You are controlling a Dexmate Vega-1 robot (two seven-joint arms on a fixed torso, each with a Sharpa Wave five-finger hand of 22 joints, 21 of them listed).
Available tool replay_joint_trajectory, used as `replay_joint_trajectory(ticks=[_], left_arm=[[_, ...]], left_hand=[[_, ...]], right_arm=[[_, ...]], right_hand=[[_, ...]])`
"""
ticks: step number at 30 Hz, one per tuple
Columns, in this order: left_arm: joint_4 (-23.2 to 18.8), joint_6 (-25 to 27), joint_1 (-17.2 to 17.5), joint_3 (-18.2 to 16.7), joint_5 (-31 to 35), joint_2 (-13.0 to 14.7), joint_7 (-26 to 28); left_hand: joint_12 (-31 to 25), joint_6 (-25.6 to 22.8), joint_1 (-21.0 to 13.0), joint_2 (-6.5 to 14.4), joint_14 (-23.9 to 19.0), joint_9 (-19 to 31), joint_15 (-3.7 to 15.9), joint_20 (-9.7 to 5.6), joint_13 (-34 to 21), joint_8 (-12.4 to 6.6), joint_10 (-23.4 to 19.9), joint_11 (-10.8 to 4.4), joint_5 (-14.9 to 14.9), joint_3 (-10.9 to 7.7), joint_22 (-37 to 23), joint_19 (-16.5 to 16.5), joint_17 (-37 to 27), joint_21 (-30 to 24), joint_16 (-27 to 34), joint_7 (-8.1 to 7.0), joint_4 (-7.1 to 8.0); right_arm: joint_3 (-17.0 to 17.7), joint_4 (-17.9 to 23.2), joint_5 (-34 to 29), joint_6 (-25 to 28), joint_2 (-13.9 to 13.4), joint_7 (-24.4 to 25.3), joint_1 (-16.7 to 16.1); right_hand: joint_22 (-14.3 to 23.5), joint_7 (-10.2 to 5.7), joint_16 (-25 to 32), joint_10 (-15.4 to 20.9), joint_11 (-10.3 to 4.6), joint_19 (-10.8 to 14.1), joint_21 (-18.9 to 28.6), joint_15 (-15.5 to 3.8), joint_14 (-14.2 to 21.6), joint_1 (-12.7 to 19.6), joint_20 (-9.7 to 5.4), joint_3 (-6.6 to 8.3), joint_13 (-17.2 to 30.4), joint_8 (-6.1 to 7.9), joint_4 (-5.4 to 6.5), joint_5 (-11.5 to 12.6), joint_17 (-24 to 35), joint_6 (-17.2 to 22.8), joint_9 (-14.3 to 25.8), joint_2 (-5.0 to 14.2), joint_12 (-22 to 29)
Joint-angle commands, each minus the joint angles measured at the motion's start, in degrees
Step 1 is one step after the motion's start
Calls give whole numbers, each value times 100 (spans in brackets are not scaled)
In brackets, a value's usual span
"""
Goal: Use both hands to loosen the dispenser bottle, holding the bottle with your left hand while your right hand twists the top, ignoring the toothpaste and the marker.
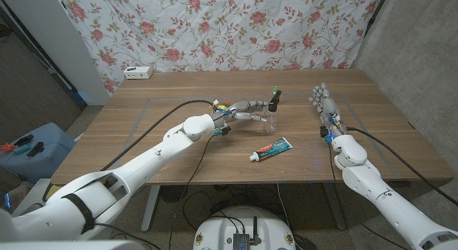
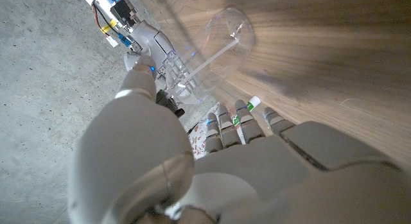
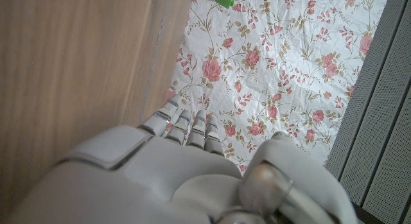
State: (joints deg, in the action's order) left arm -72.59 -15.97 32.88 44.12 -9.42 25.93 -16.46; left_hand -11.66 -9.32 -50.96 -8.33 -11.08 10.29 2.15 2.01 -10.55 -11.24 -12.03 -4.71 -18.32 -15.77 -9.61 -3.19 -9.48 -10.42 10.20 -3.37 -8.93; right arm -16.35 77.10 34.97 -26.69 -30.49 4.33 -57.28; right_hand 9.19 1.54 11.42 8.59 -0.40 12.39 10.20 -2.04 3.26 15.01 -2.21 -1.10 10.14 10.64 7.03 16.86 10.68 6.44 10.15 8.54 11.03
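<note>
Bottle (image 1: 270, 112) stands upright near the table's (image 1: 143, 135) middle, clear with a dark pump top. I have my left hand (image 1: 247, 110) reaching to it, fingers open; in the left wrist view the bottle (image 2: 218, 44) sits past the fingers (image 2: 234, 121). My right hand (image 1: 325, 107) stands well apart at the right, fingers extended, holding nothing. Toothpaste (image 1: 272, 149) lies nearer the front edge.

Even indoor light, soft shadows, blurred wrist close-ups
</note>
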Motion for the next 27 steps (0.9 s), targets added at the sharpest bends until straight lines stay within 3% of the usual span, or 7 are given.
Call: replay_joint_trajectory(ticks=[1, 17, 27], left_arm=[[116, -29, -102, 89, 103, -78, -53], [504, -163, -297, 166, 90, -288, -187], [793, -256, -429, 242, 70, -446, -319]], left_hand=[[-27, -33, -94, 24, -27, 8, 397, -57, -19, -19, -35, -71, -31, 9, 0, -24, -12, -17, 29, -12, -11], [-29, 150, -344, 134, -2, 29, 274, -76, -64, 49, 4, -94, -39, -48, -1, -44, -31, -11, 27, 71, -30], [-122, 37, -521, 256, -179, 53, 212, -93, -139, -18, -108, -77, 31, -105, -1, -47, -48, -13, 92, 227, -18]], right_arm=[[37, 24, 19, -83, 6, -10, -71], [62, 68, 14, -123, 9, 11, -123], [96, 93, 15, -155, 0, 36, -172]], right_hand=[[26, 4, -19, 21, 27, -26, 29, -18, 13, -19, -389, 25, 17, 18, 20, -18, 10, 28, 3, -35, -18], [26, -8, -15, 28, 18, -24, 33, -15, 29, -55, -366, 8, 18, 20, 29, -26, 14, 40, 4, -68, -20], [27, -12, -15, 35, 20, -25, 34, -17, 35, -76, -349, -1, 18, 18, 35, -30, 15, 39, 4, -79, -19]])
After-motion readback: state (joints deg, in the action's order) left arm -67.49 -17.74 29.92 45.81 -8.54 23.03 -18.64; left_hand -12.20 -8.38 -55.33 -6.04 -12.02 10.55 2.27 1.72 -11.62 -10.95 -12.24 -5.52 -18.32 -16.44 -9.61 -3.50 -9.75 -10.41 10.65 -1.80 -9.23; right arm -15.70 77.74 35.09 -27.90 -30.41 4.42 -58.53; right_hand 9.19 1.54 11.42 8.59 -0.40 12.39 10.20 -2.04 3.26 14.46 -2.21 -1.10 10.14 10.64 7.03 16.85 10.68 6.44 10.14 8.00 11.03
